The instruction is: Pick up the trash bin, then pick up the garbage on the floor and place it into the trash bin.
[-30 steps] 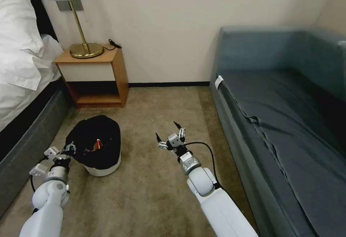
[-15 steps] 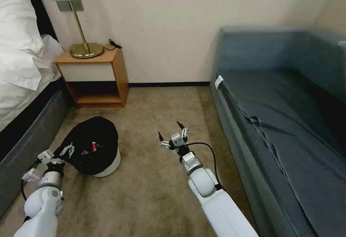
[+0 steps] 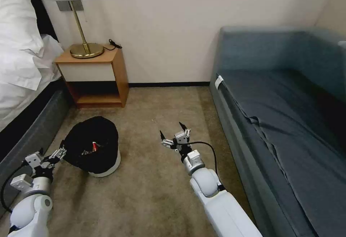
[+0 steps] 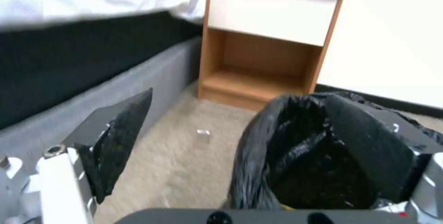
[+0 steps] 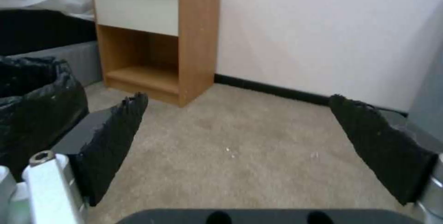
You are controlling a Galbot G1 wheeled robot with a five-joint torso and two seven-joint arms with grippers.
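Note:
The trash bin is a small white tub under a crinkled black bag, standing upright on the carpet left of centre. A red-and-white piece of garbage lies inside it. My left gripper is open just off the bin's left rim, touching nothing. In the left wrist view the same gripper has its fingers spread wide, with the bag close in front of it. My right gripper hangs open over bare carpet in the middle, and the right wrist view confirms nothing sits between its fingers.
A wooden nightstand with a brass lamp stands against the back wall. The bed runs along the left and a blue sofa along the right. Carpet lies open between them.
My left gripper had hold of the bin's rim and pulled the bag to the left. It has since let go and drawn back, and the bin still stands upright. The right gripper barely shifted.

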